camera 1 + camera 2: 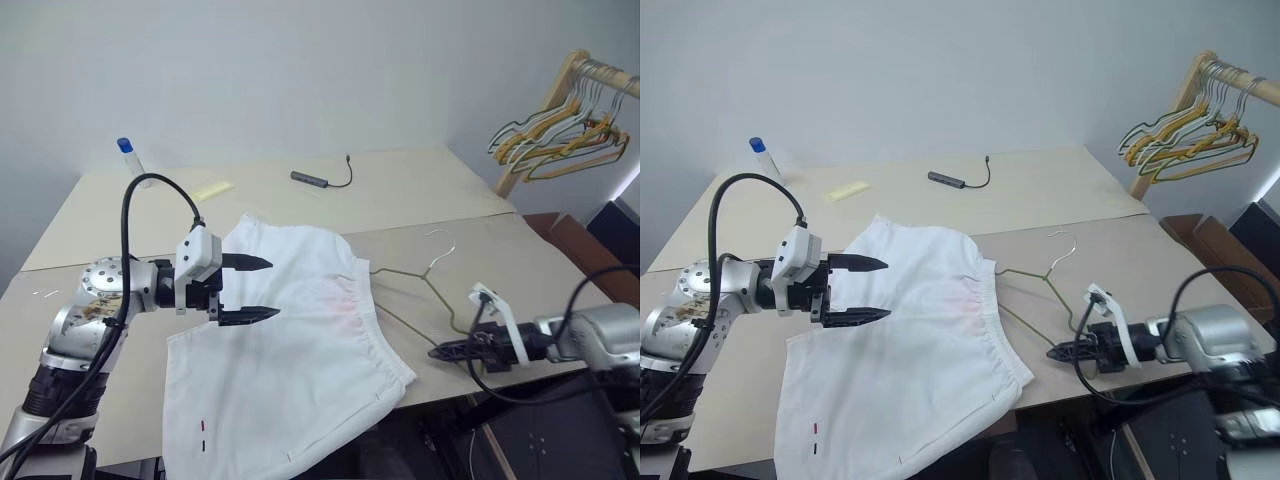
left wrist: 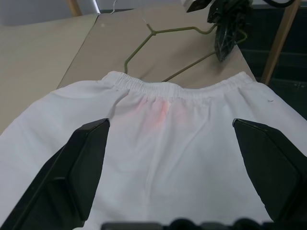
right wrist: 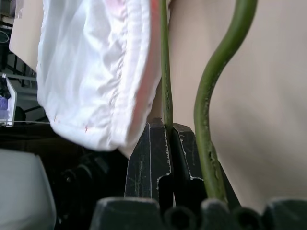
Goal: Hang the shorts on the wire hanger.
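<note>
The shorts point(image 1: 290, 350) lie flat on the near part of the table point(image 1: 420, 190), waistband to the right; two tiny marks near the near-left hem, no readable writing. The wire hanger point(image 1: 415, 285) lies just right of the waistband. The right gripper point(image 1: 437, 352) is clamped on its wire. The left gripper point(image 1: 262, 290) hovers spread wide over the shorts.

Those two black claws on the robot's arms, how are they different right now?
The left gripper has its fingers spread wide apart and holds nothing, hovering over the shorts. The right gripper is pinched shut on the wire hanger, at the table's near edge beside the shorts. Both point inward, toward each other.
</note>
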Controlling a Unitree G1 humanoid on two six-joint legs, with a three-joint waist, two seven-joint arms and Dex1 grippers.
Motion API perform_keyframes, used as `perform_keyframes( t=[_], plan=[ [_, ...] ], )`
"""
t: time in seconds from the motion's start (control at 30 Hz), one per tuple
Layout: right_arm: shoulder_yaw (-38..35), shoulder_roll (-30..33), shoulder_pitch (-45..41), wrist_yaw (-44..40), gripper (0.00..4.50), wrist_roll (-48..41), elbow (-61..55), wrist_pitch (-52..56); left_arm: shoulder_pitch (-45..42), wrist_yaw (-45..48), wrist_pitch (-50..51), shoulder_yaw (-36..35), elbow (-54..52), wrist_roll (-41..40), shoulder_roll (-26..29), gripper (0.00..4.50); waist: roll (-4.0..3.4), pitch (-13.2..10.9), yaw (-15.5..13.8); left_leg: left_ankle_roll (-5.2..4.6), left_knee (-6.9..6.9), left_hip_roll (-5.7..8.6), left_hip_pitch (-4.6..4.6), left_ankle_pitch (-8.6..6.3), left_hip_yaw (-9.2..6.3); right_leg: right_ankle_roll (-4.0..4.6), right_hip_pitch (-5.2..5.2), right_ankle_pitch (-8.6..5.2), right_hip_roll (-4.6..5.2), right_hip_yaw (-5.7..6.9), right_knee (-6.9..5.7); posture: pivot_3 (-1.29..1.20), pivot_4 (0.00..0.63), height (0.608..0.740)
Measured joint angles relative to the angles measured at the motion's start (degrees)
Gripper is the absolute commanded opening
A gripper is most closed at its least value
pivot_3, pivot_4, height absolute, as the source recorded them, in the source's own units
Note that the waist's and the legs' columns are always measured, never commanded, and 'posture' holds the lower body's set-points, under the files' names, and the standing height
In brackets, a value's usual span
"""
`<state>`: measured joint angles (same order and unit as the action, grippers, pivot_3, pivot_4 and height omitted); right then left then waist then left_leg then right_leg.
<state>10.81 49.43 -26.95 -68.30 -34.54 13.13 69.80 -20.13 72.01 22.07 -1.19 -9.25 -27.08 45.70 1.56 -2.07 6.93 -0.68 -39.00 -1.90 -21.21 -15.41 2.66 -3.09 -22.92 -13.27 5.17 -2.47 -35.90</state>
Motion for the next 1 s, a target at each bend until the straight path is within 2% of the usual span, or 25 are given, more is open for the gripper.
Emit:
perform_keyframes(
  t=[0.1, 0.27, 0.4, 0.53, 0.87, 1.0],
  plan=[
    [2.05, -2.02, -3.53, -0.43, 0.00, 2.13, 4.49, -2.03, -0.05, -0.03, -0.09, 0.00, 0.02, 0.01, 0.42, 4.46, 0.00, 0.00, -0.30, 0.00, -0.01, 0.02, -0.20, 0.00, -0.01, 0.00, -0.14, 0.00, 0.03, 0.02, 0.01, -0.05, 0.000, 0.740],
    [2.27, -2.26, -4.19, -1.66, 0.00, 3.61, 6.77, -3.60, 0.20, -0.27, -0.11, -0.14, -0.25, 0.00, 1.26, 4.46, 0.00, 0.00, -1.56, 0.00, -0.01, 0.02, -0.26, 0.00, 0.02, -0.01, -0.20, -0.01, 0.06, 0.02, 0.01, -0.04, 0.000, 0.740],
    [-0.42, -0.22, -2.32, -0.54, 0.00, 4.22, 3.99, -5.81, 0.82, -0.61, -0.10, -0.19, -1.12, -0.01, 1.36, 4.46, 0.00, 0.00, -2.62, 0.00, -0.02, 0.02, -0.22, 0.00, 0.08, -0.01, -0.20, 0.00, 0.06, 0.03, -0.02, -0.05, 0.000, 0.740],
    [-3.06, 3.57, -0.83, 0.71, 0.00, 4.96, -3.49, -8.54, -0.06, -0.55, -0.59, 0.04, -0.61, 0.07, 1.27, 4.46, -0.02, -0.01, -2.93, 0.00, -0.01, 0.00, -0.19, 0.00, 0.14, -0.01, -0.21, 0.00, 0.04, 0.02, -0.05, -0.08, 0.000, 0.740],
    [-5.46, 5.15, 0.09, 3.06, 0.00, 6.18, -7.58, -10.78, -9.00, 1.65, -4.98, 2.81, 8.00, 3.00, -1.05, 4.46, -0.01, -0.01, -2.73, 0.00, -0.02, 0.01, -0.27, 0.00, 0.18, 0.00, -0.26, 0.00, 0.03, 0.03, 0.00, -0.13, 0.000, 0.740],
    [-1.29, 9.69, -3.23, 6.17, 0.00, 15.57, -14.66, -20.25, -17.94, 3.11, -9.69, 4.55, 14.98, 5.79, -2.70, 4.46, -0.03, -0.02, -2.33, 0.01, -0.07, 0.00, -0.28, 0.00, 0.19, 0.00, -0.29, 0.00, 0.03, 0.04, -0.03, -0.16, 0.000, 0.740]
  ],
)
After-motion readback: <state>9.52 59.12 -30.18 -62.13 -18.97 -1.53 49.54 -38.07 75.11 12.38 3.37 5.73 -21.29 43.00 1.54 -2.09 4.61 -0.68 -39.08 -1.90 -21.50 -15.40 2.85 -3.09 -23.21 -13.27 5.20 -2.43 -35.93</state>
